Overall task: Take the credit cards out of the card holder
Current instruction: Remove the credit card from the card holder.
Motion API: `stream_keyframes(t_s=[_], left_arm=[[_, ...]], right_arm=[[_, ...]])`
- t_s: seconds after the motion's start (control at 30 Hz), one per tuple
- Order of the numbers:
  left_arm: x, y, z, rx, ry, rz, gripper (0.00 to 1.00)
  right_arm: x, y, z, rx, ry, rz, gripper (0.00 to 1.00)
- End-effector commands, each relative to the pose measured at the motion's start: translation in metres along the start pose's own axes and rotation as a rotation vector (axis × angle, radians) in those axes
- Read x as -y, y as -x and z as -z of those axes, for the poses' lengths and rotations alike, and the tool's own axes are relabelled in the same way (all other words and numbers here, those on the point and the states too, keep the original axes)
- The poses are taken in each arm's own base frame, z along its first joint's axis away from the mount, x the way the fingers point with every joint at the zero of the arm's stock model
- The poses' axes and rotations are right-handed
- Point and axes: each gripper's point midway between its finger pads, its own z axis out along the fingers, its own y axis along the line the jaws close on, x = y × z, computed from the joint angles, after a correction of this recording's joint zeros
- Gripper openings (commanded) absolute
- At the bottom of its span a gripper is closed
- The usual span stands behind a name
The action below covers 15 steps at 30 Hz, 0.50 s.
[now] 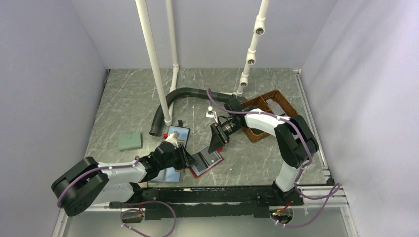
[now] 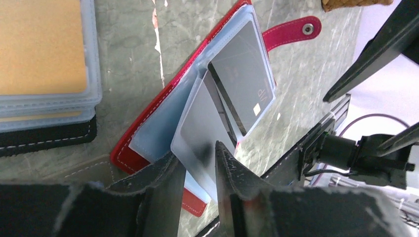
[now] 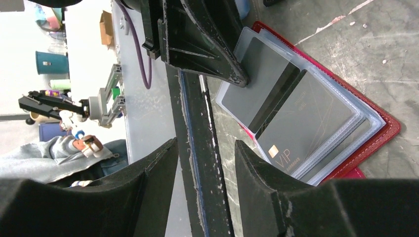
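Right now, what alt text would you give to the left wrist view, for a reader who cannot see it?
A red card holder lies open on a grey marbled table, its clear sleeves fanned out, one holding a dark card marked VIP. The left gripper enters from the bottom edge, its fingers apart on either side of a frosted sleeve.

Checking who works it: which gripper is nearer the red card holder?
Left. The left gripper sits at the card holder's left edge, fingertips by a protruding grey card; the right gripper hovers above its far side.
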Motion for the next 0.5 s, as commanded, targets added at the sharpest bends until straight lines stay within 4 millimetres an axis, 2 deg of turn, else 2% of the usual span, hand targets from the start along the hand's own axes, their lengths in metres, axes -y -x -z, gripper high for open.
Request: stream_keyframes(t_s=[0.0, 0.07, 0.13, 0.17, 0.23, 0.27, 0.47], left_arm=[[0.013, 0.012, -0.009, 0.038, -0.031, 0.067, 0.35], [0.012, 0.012, -0.011, 0.039, -0.025, 0.090, 0.38], [0.013, 0.014, -0.012, 0.046, -0.022, 0.097, 0.35], [0.014, 0.015, -0.012, 0.053, -0.024, 0.098, 0.29], [0.016, 0.018, -0.011, 0.067, -0.038, 0.087, 0.07], [0.018, 0.019, -0.010, 0.073, -0.053, 0.069, 0.00], [0.049, 0.026, 0.003, 0.093, -0.193, -0.144, 0.00]], right_arm=[[-0.001, 0.000, -0.003, 0.004, 0.034, 0.012, 0.49], [-0.001, -0.001, -0.003, 0.005, 0.033, 0.007, 0.49], [-0.001, -0.002, -0.004, 0.005, 0.033, 0.007, 0.49], [-0.001, -0.002, -0.004, 0.005, 0.033, 0.007, 0.49], [-0.001, -0.002, -0.003, 0.006, 0.035, 0.011, 0.49], [-0.002, -0.002, -0.003, 0.006, 0.039, 0.012, 0.48], [-0.022, -0.004, -0.002, 0.035, 0.114, 0.090, 0.49]])
